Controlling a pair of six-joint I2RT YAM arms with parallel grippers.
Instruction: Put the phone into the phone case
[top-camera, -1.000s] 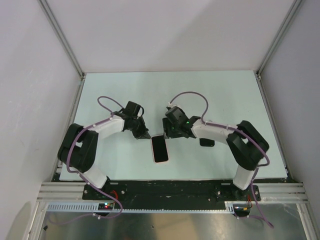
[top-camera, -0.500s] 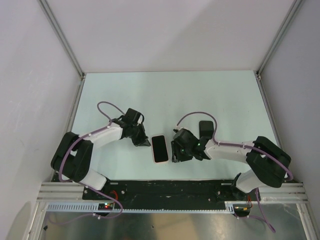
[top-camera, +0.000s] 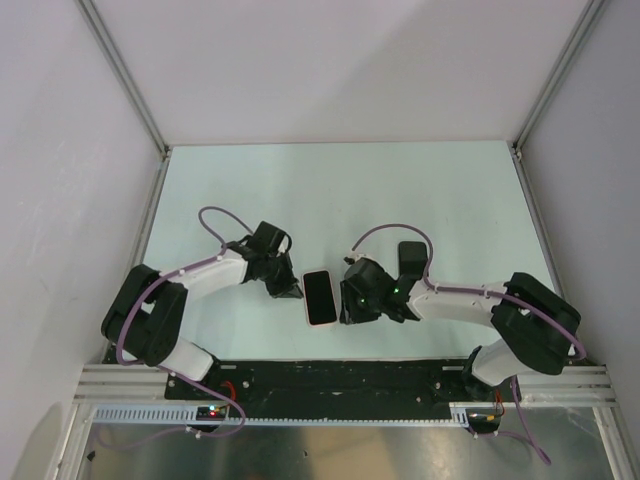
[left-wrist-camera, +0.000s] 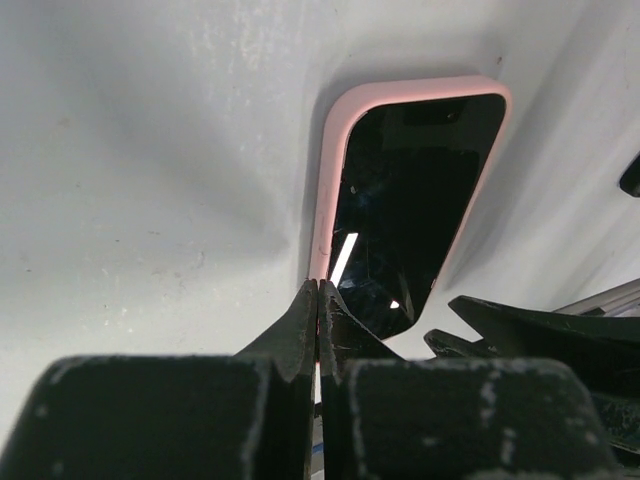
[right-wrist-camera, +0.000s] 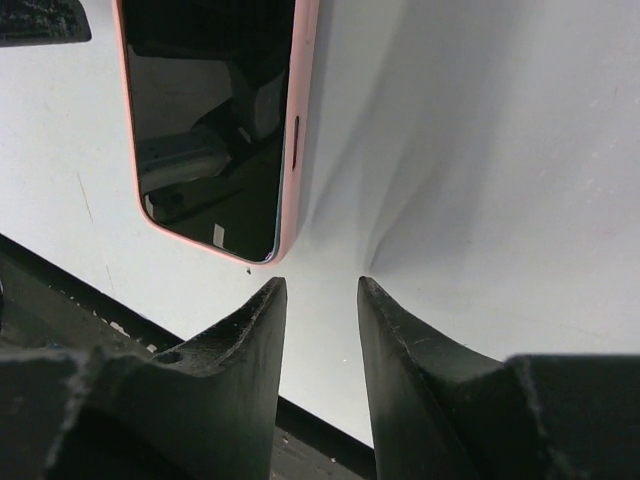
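Observation:
The phone (top-camera: 320, 296) lies flat, black screen up, inside the pink case (top-camera: 309, 308) near the table's front middle. In the left wrist view the screen (left-wrist-camera: 415, 200) sits within the pink rim (left-wrist-camera: 335, 180). My left gripper (top-camera: 293, 289) is shut, and its tips (left-wrist-camera: 318, 287) rest at the case's left edge. My right gripper (top-camera: 346, 306) is open by a narrow gap and empty. It is low on the table just right of the phone's near corner (right-wrist-camera: 322, 285). The phone (right-wrist-camera: 210, 110) and the case rim (right-wrist-camera: 303, 120) show in the right wrist view.
The black base rail (top-camera: 340, 375) runs along the table's front edge, close in front of both grippers. A black block (top-camera: 411, 254) shows by the right forearm; I cannot tell whether it lies on the table. White walls enclose the left, right and back.
The right arm swung from behind the phone down to its right side. The left gripper moved in to the case's left edge. The phone stayed in place.

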